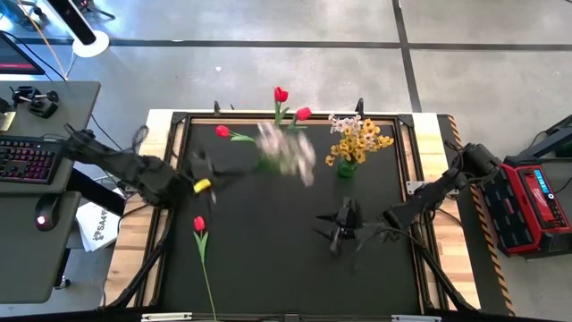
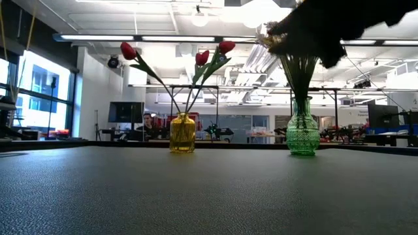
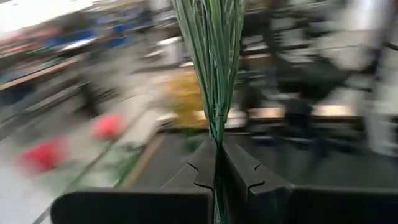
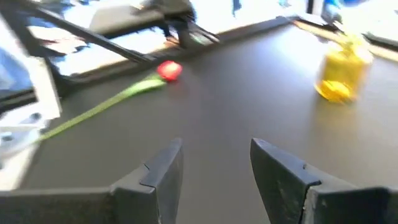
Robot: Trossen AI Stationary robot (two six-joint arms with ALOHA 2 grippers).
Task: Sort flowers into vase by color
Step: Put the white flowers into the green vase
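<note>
While 3 tulips [image 2: 202, 57] stand, 1 tulip [image 1: 199, 224] lies.

A robotics lab or workshop: an open hall with ceiling strip lights [image 2: 196, 40], big windows [image 2: 39, 91] and equipment racks. A desk [image 1: 54, 206] beside the bench [image 1: 295, 259] holds a keyboard [image 1: 27, 161] and mouse [image 1: 43, 215]; the floor [image 1: 268, 22] is bare concrete.

I am seeing red tulips [image 1: 281, 94] in a yellow vase [image 2: 182, 132], yellow flowers [image 1: 357, 143] in a green textured vase [image 2: 303, 134], a black mat [image 1: 268, 259].
</note>
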